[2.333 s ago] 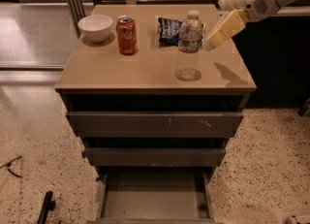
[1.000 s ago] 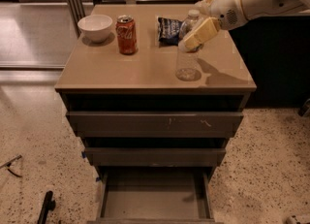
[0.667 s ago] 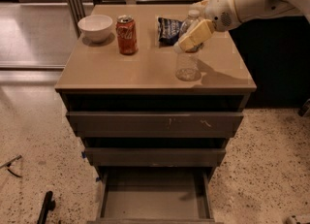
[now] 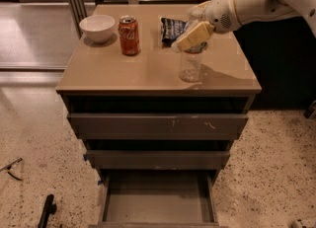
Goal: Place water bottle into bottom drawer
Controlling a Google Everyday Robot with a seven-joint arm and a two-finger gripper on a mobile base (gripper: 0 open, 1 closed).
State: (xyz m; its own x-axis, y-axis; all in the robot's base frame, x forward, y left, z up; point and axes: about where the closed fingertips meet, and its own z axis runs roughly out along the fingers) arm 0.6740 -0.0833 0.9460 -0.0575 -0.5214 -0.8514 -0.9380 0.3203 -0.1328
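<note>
The water bottle (image 4: 196,12) stands upright near the front of the cabinet top, right of centre. Only its white cap and the lower part of its clear body show. My gripper (image 4: 190,36) reaches in from the right on a cream arm and sits right at the bottle's upper part, covering most of it. The bottom drawer (image 4: 158,200) is pulled out at the foot of the cabinet, with a bare grey floor.
A red soda can (image 4: 129,35), a white bowl (image 4: 97,27) and a dark snack bag (image 4: 172,27) are on the top. The two upper drawers (image 4: 158,125) are closed. A dark tool (image 4: 47,209) lies on the floor.
My gripper has moved left and slightly down, from beside the bottle's right side to across its upper part. The bottle and the drawers have not moved.
</note>
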